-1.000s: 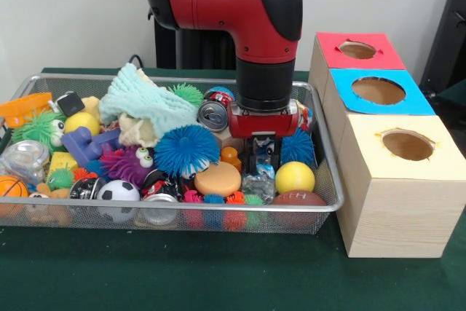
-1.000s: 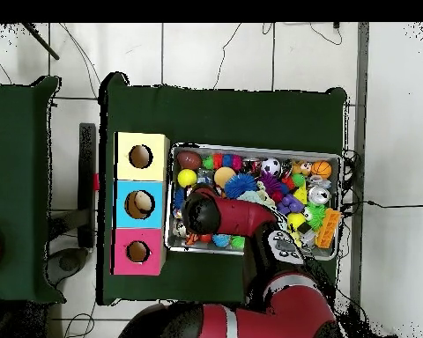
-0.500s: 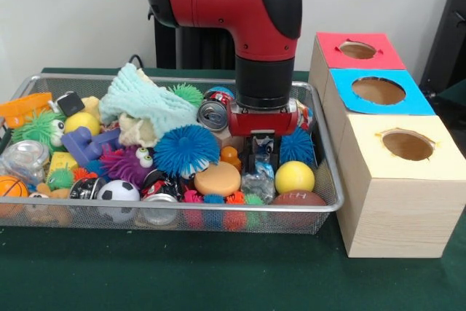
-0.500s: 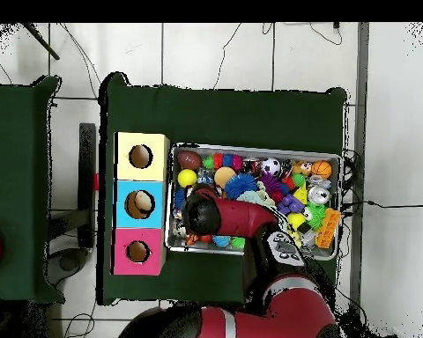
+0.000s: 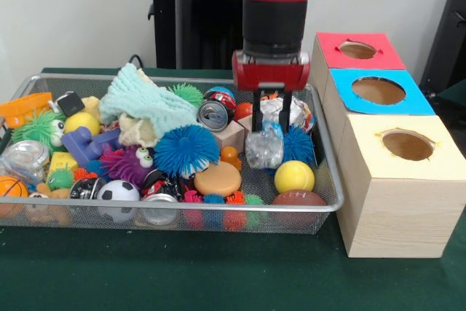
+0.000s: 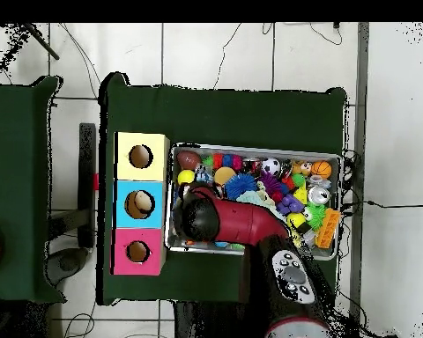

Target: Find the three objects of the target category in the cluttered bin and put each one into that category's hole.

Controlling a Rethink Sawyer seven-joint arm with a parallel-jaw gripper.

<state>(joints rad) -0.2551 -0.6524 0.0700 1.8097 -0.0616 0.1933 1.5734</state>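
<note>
Front view: pincer (image 5: 273, 123) around crinkled clear plastic bottle (image 5: 263, 147)

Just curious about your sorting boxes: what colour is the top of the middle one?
Blue. The middle box has a blue top around its round hole, clearest in the front view.

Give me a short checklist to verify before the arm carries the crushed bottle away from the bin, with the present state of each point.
1. Pincer is shut on the bottle: ok, the bottle hangs from it.
2. Bottle is clear of the other toys: ok in the front view; the yellow ball and the orange disc lie lower.
3. Bottle is above the bin's rim: cannot tell; it hangs inside the mesh wall from this angle.
4. Grip is firm: cannot tell; only the bottle's top is pinched.
5. Holes in the red, blue and yellow box are open: ok.
6. Which hole fits the bottle: cannot tell.
</note>
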